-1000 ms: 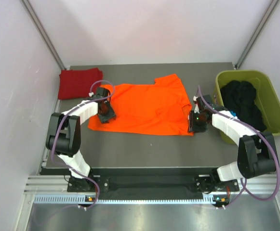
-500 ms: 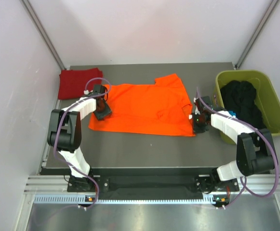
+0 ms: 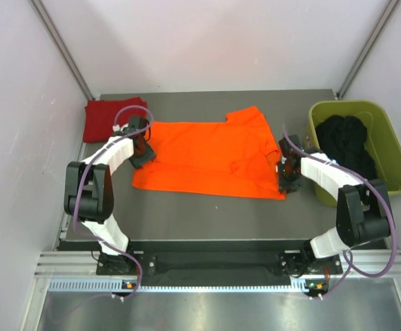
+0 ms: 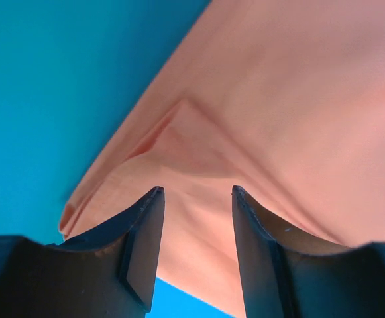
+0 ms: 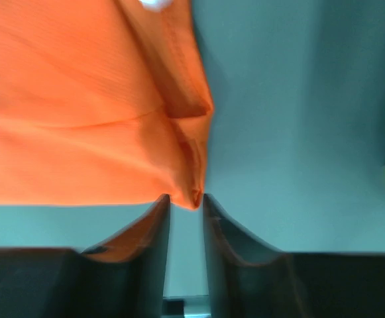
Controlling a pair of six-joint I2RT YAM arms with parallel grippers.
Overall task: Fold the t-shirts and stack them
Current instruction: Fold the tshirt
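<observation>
The left tool (image 4: 195, 192) stands with its jaws apart. A puckered fold of the orange t-shirt (image 4: 278, 99) lies straight ahead of its tips. The right tool (image 5: 187, 197) has its jaws almost together, with only a thin gap between them. The shirt's corner sits just at its tips, and the rest spreads ahead and to its left over the counter (image 5: 298, 132). The dark red t-shirt (image 3: 107, 121) lies folded near the left tool, on the side away from the orange one.
</observation>
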